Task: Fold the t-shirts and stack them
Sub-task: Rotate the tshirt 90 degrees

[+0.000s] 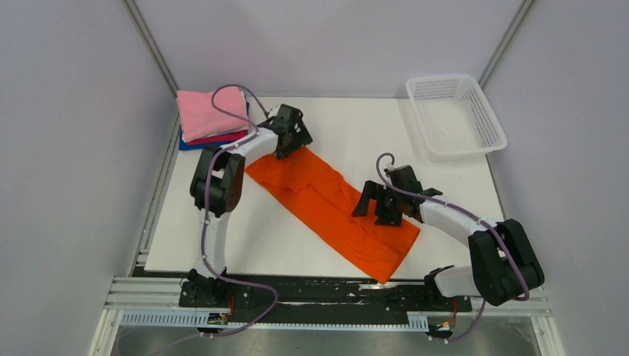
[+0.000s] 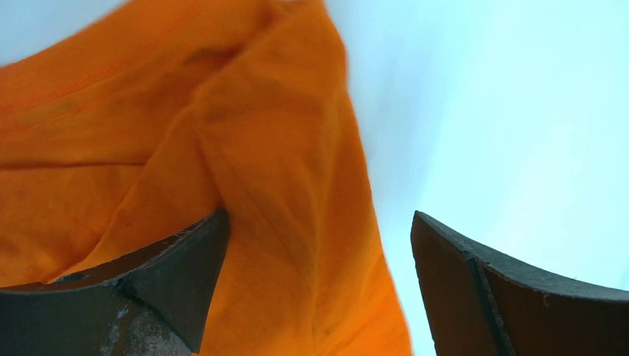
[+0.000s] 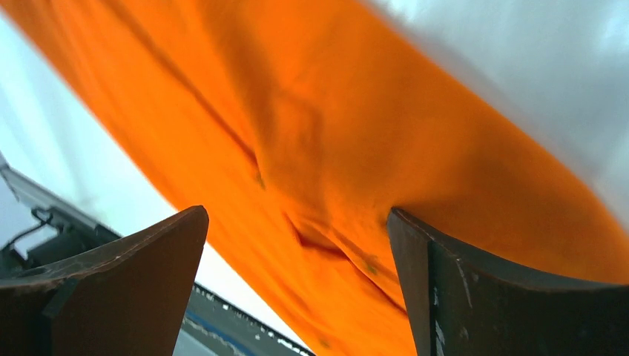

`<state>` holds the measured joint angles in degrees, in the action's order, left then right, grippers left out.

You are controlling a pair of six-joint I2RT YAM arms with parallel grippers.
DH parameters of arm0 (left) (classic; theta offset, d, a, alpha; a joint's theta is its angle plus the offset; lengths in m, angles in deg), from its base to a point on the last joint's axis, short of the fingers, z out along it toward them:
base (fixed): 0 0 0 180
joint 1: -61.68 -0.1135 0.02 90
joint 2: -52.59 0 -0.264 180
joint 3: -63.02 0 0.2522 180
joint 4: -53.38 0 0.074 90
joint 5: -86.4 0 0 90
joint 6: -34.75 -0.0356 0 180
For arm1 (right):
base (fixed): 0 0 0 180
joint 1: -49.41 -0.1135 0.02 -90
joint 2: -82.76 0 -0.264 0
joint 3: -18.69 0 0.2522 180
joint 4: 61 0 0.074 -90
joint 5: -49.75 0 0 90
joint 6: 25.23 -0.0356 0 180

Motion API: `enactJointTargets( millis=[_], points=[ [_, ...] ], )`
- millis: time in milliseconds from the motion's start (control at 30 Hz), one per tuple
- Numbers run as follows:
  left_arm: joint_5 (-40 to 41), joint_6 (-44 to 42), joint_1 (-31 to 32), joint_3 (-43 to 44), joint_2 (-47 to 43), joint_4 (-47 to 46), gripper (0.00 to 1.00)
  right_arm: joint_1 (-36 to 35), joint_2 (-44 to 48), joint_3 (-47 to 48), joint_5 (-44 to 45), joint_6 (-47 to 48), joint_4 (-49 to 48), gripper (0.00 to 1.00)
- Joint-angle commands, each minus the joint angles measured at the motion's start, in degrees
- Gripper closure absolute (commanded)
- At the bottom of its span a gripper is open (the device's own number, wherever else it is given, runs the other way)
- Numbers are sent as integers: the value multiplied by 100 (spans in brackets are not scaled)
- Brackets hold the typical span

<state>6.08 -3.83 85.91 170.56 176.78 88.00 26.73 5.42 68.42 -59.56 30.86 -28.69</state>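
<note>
An orange t-shirt (image 1: 331, 206) lies folded into a long strip, slanting from the table's upper middle down to the near right. At the far left corner rests a stack of folded t-shirts (image 1: 210, 117), pink on top, magenta and blue under it. My left gripper (image 1: 291, 142) hovers open over the strip's far end, whose orange cloth (image 2: 282, 170) shows between the spread fingers (image 2: 178, 274). Open too, my right gripper (image 1: 377, 202) sits over the strip's near part, its fingers (image 3: 445, 282) straddling the orange cloth (image 3: 326, 148).
A white mesh basket (image 1: 455, 116) stands at the far right corner of the white table (image 1: 222, 237). Grey walls close in on three sides. A metal rail (image 1: 326, 300) with the arm bases runs along the near edge.
</note>
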Motion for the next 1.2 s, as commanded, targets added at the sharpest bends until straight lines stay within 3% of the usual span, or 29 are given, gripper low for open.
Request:
enactJointTargets(
  millis=[0,133,267,467,633,833,933,1000,1167],
  points=[
    [-895,126,2,1901,1831,-153,0,-564,274,-215,-749,170,26,0],
    [-2090,259,50,3594,3117,-1035,0,-1236,221,-240,-1128,305,-342,0],
    [-2794,456,192,4366,3798,-2336,0,-1696,-123,-111,-1435,150,-1005,0],
    [-3035,477,336,5307,4448,-2982,0,-1972,-540,443,-868,224,-997,0],
    [-3100,384,344,5280,4333,-3158,0,-1977,-576,838,476,-38,-219,0],
    [-3057,-222,384,5172,3156,-2623,0,-1973,479,841,1245,-308,89,0],
    [-3077,-919,523,4954,2340,-2037,0,-1858,1097,753,1705,-518,250,0],
    [-2893,-1275,638,4279,1480,-1768,0,-1705,1465,612,1909,-619,308,0],
    [-2035,-1963,936,1311,-1137,-1687,0,-1348,2398,219,2914,-835,651,0]
  ],
)
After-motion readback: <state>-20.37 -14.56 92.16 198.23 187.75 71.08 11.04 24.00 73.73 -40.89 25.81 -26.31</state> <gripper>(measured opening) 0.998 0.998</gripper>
